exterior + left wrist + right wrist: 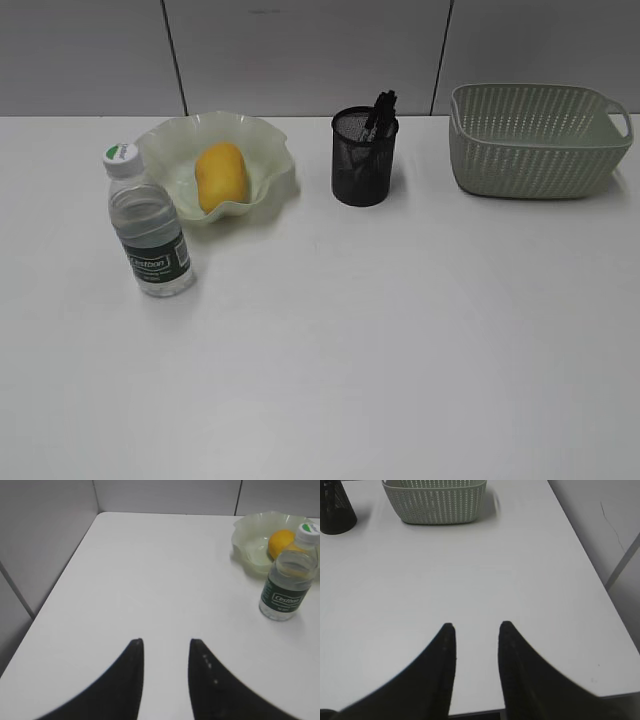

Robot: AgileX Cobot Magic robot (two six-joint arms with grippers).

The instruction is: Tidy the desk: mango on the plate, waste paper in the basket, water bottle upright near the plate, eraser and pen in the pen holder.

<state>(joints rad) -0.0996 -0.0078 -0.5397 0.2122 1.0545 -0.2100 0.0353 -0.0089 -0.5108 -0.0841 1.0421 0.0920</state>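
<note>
On the plate (pixel 268 150) lies the mango (pixel 221 176); a pen sticks out of the pen holder (pixel 363 165).

Bare desk (pixel 150 580) lies ahead of both my jaws; the water bottle (pixel 289 577) and plate (pixel 255 542) stand off to my left jaws' right, basket (pixel 435 500) far ahead of my right.

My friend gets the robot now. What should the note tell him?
Left gripper: open, empty, over bare desk.
Right gripper: open, empty, near the desk's front edge.
Mango lies on the plate. Water bottle stands upright beside the plate. Pen sticks out of the pen holder.
Eraser and waste paper are not visible; the inside of the basket is hidden.
Left: check basket and holder. Otherwise the desk looks tidy.
</note>
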